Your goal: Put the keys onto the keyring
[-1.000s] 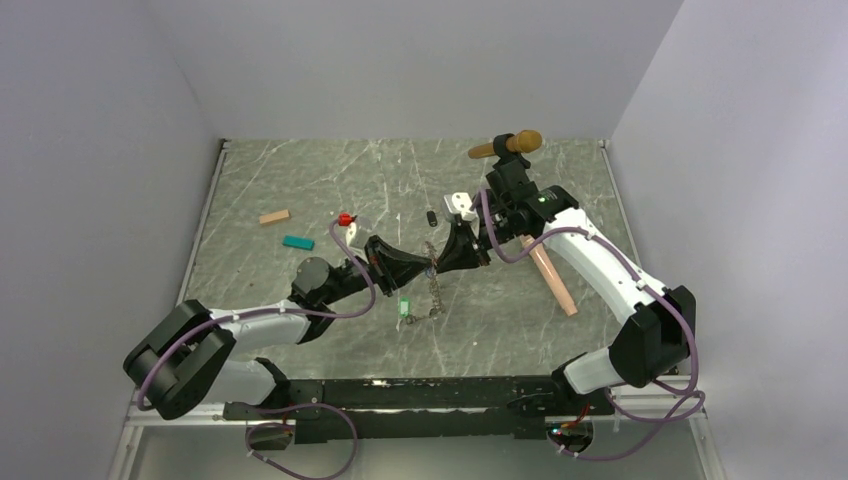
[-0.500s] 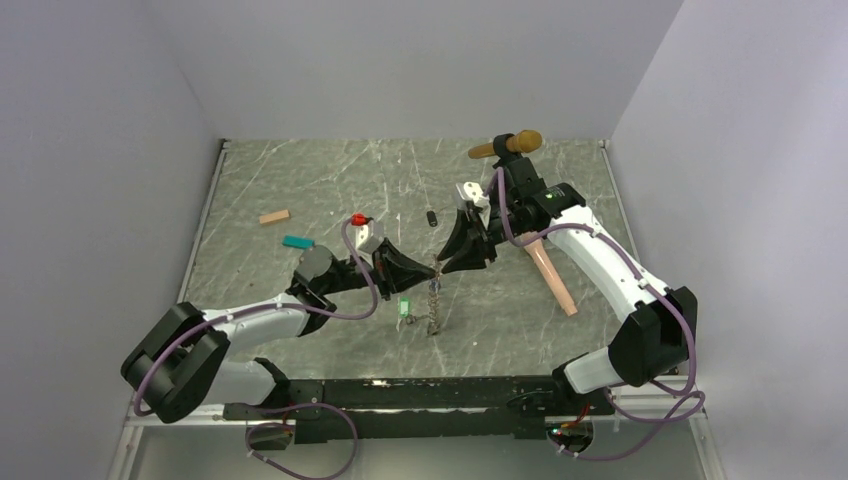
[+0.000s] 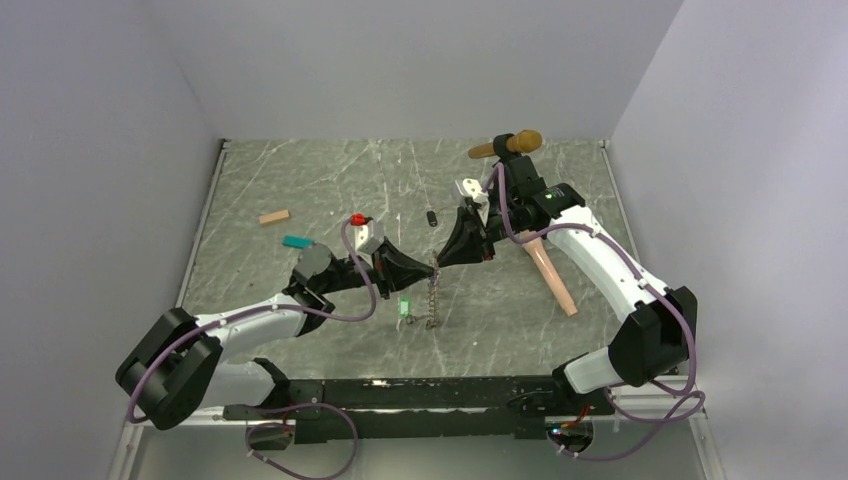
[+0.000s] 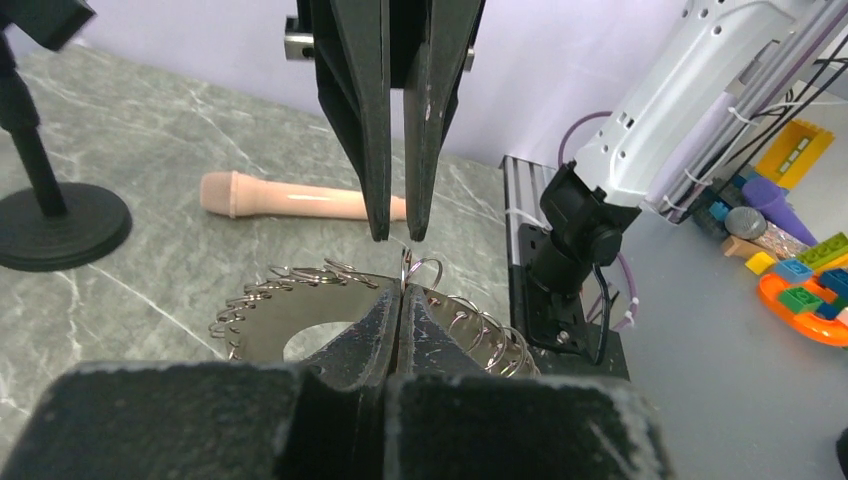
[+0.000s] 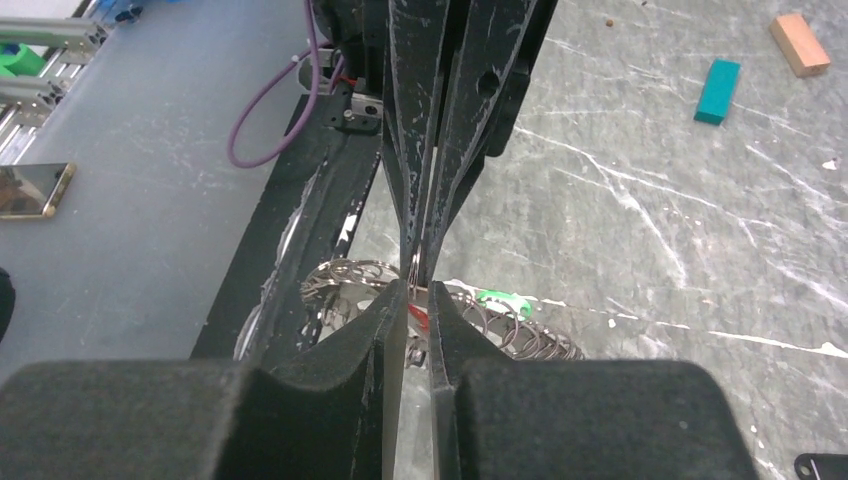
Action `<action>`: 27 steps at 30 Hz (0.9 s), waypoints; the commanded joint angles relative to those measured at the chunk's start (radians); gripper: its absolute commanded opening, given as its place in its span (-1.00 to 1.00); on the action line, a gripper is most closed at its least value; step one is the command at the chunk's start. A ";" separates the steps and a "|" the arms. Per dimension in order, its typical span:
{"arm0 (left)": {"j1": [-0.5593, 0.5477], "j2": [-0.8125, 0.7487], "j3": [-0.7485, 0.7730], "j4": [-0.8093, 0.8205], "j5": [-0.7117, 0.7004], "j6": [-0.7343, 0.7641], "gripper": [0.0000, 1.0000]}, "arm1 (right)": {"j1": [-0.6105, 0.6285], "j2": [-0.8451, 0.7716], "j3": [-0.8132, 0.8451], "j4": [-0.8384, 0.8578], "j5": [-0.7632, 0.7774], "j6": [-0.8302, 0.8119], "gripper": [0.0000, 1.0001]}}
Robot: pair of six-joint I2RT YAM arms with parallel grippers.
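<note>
From above, the left gripper [image 3: 428, 268] and the right gripper [image 3: 441, 262] meet tip to tip over the middle of the bench [image 3: 260, 170]. The keyring [image 3: 433, 298] hangs from that meeting point as a thin chain, and its lower end is in the air above the bench. 1 green-tagged key [image 3: 405, 308] shows just beside that lower end. I cannot tell whether it is threaded on. A teal block [image 3: 297, 241] and a tan block [image 3: 274, 216] sit toward the left edge. A pink microphone [image 3: 552, 278] lies toward the right edge. A microphone stand [image 3: 512, 160] stands near the far edge.

In the left wrist view, the left gripper [image 4: 402, 298] has its fingers pressed together on a wire loop of the keyring [image 4: 260, 300]. The keyring's coils fan out to either side. The right gripper [image 4: 397, 235] points down just above that loop.

In the right wrist view, the right gripper [image 5: 416, 298] has its 2 fingers a narrow slit apart, right at the loop. I cannot tell whether they pinch anything. The green tag [image 5: 503, 298] shows beside the coils.
</note>
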State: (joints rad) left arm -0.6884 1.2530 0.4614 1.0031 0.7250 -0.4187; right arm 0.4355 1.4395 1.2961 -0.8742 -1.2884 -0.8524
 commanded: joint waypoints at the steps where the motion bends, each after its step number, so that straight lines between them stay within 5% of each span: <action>1: 0.004 -0.058 0.004 0.075 -0.049 0.020 -1.00 | 0.005 -0.012 -0.010 0.036 -0.027 0.003 -0.64; 18: 0.003 -0.040 0.009 0.106 -0.052 -0.012 -1.00 | 0.021 -0.007 -0.017 0.067 -0.027 0.036 -0.68; 27: 0.004 -0.036 0.019 0.084 -0.032 -0.013 -1.00 | 0.028 -0.001 -0.006 0.043 -0.015 0.010 -1.00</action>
State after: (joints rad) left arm -0.6872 1.2213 0.4610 1.0271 0.6834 -0.4232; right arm 0.4553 1.4399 1.2812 -0.8360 -1.2831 -0.8108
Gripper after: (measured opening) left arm 0.012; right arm 0.012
